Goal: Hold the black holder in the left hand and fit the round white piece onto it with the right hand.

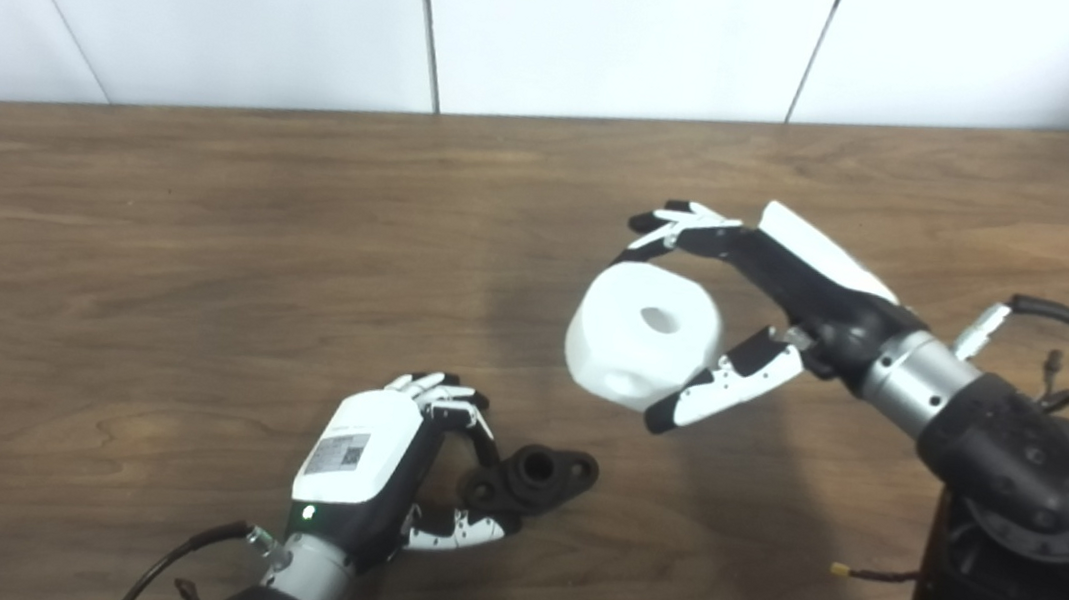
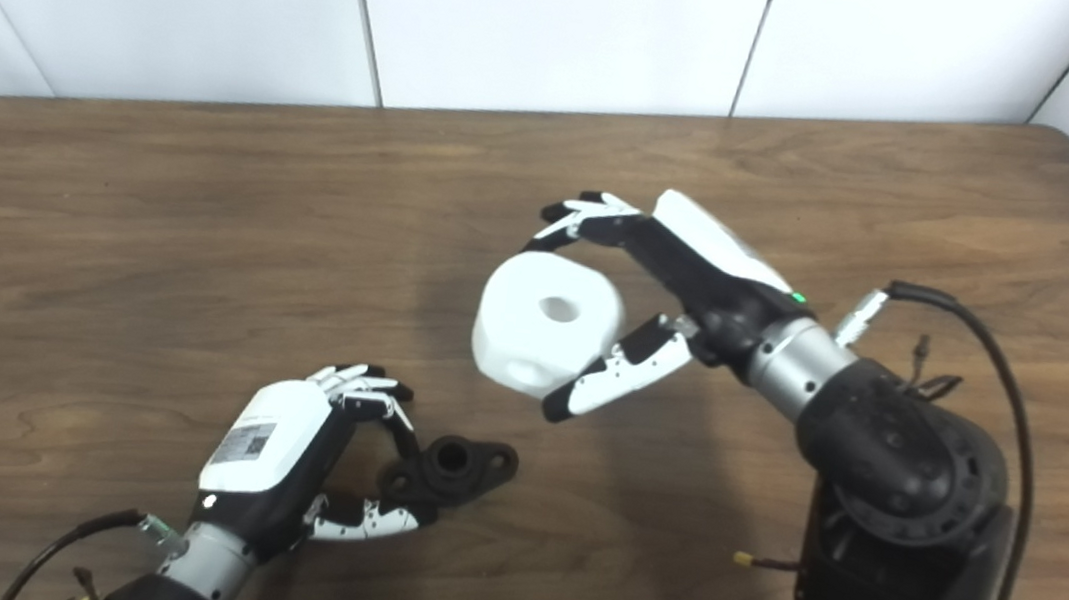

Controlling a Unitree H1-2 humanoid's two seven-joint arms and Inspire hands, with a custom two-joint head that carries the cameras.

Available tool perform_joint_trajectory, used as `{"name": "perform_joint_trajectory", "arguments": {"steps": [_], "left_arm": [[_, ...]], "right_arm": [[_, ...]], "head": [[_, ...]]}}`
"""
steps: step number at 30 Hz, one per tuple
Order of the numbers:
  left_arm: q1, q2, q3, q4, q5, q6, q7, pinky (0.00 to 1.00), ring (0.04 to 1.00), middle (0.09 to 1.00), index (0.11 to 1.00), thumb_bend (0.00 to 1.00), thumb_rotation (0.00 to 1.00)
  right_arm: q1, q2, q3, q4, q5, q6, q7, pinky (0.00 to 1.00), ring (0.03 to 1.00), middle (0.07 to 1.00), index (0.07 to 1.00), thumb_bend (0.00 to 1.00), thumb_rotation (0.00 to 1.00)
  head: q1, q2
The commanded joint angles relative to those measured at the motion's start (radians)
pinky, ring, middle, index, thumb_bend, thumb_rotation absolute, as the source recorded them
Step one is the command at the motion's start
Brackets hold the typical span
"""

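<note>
Partly, left hand (image 1: 374,468) fingers (image 1: 443,395) hide black holder (image 1: 529,479).

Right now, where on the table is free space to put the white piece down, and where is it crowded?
Bare wood lies along the far edge by the wall, and across the table left of the round white piece. It is crowded near the front, where the left hand grips the black holder, and around the right hand.

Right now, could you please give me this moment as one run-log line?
left hand: shut on black holder, on table | right hand: shut on round white piece, raised | fit: not yet done
</note>
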Motion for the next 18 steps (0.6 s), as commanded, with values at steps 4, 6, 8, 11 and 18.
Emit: {"name": "perform_joint_trajectory", "arguments": {"steps": [4,6,8,11,18], "left_arm": [[0.004,-0.006,-0.019,0.009,0.002,0.022,-0.06,0.9,0.892,0.793,0.489,0.52,0.04],[0.003,-0.007,-0.021,0.009,0.004,0.021,-0.059,0.89,0.888,0.789,0.489,0.52,0.04],[0.003,-0.009,-0.021,0.006,0.004,0.024,-0.06,0.89,0.886,0.788,0.489,0.52,0.04],[0.002,-0.01,-0.023,0.001,0.005,0.029,-0.067,0.9,0.889,0.79,0.489,0.52,0.04],[-0.002,-0.014,-0.026,0.0,0.008,0.03,-0.066,0.89,0.887,0.788,0.489,0.52,0.04]], "right_arm": [[-0.003,-0.004,0.038,-0.033,-0.004,-0.004,0.085,0.94,1.0,0.903,0.485,0.51,0.15],[0.007,-0.009,0.053,-0.036,0.002,-0.005,0.072,0.93,1.0,0.902,0.485,0.51,0.15],[0.017,-0.011,0.063,-0.037,0.007,-0.004,0.061,0.92,0.998,0.902,0.485,0.51,0.15],[0.033,-0.018,0.083,-0.038,0.014,-0.004,0.044,0.93,0.997,0.905,0.486,0.51,0.15],[0.057,-0.058,0.145,-0.035,0.027,-0.004,0.001,0.96,1.0,0.905,0.488,0.51,0.15]], "head": [[0.003,0.012],[0.003,0.015],[0.005,0.019],[0.009,0.025],[0.014,0.033]]}}
